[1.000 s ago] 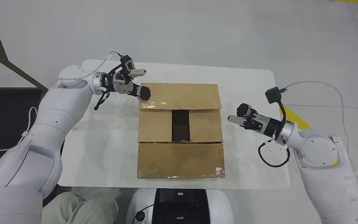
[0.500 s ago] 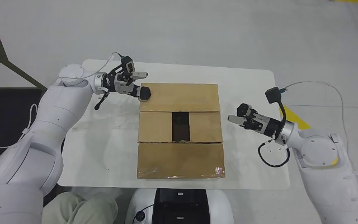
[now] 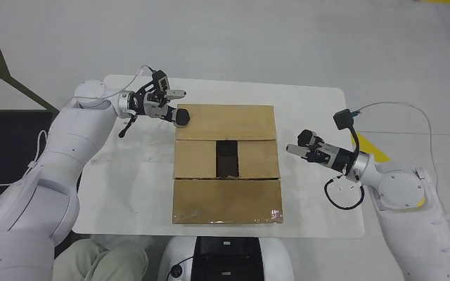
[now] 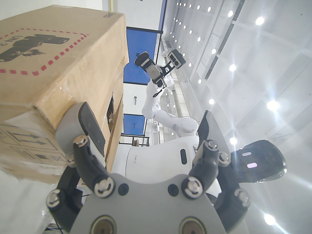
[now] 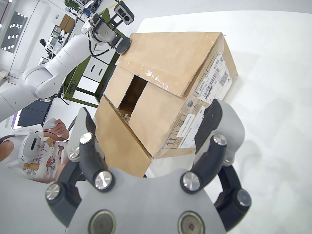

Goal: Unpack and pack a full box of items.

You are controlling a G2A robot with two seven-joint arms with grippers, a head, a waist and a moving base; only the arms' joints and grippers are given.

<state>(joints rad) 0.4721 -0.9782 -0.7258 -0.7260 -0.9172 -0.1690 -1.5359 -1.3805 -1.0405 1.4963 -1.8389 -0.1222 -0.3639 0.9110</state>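
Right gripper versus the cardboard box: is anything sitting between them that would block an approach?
Nothing visible does. The right gripper, open, hangs beside the cardboard box, apart from it, with bare table in the gap. The left gripper is at the box's far corner on the opposite side, out of that path.

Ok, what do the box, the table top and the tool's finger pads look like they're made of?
Box: corrugated cardboard, matte brown; the flap edges are torn and fibrous, and glossy clear tape runs along the seams.
Table: smooth white top with a soft sheen, probably laminate or painted board; I can't tell which.
Finger pads: dark and finely ridged, likely rubber.
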